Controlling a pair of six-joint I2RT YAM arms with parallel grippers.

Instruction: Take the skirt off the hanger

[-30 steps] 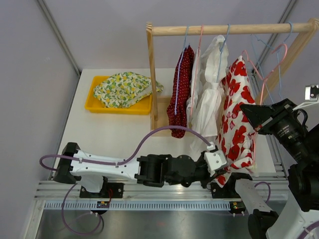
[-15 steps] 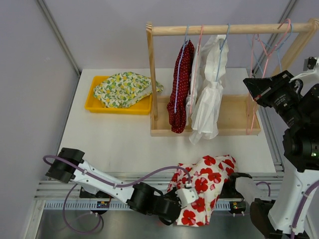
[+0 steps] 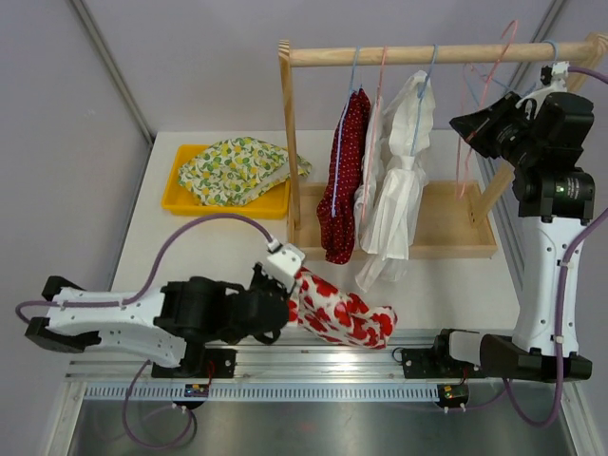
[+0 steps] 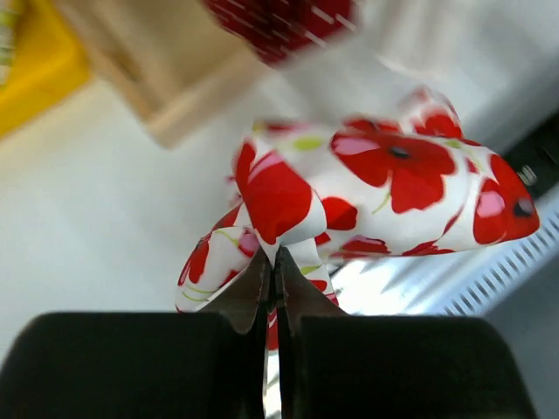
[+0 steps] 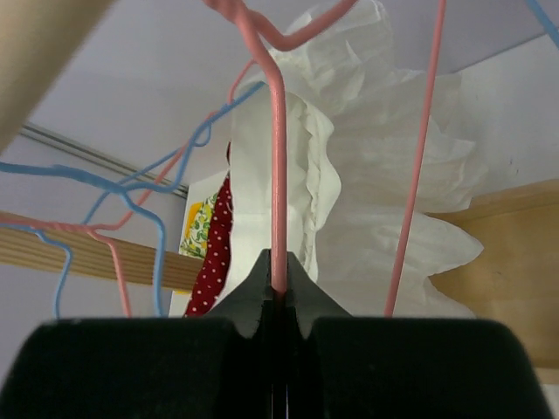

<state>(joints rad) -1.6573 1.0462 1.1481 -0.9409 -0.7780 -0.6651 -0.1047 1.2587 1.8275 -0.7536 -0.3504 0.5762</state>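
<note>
**Off-task items**

Wooden rack [image 3: 290, 142] standing toward the far side of the white surface [image 3: 209, 261]. Hung from its rail: red white-dotted garment [image 3: 344, 180] nearest the left post, white garment [image 3: 399, 180] just right of that, close against it. Left of the rack, apart from it: yellow tray [image 3: 174, 201] holding a folded yellow-green floral cloth [image 3: 237, 169], heaped above the rim.

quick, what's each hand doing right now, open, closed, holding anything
Left hand: closed, pinching a fold of the red-poppy skirt.
Right hand: closed on the wire of the pink hanger.
</note>
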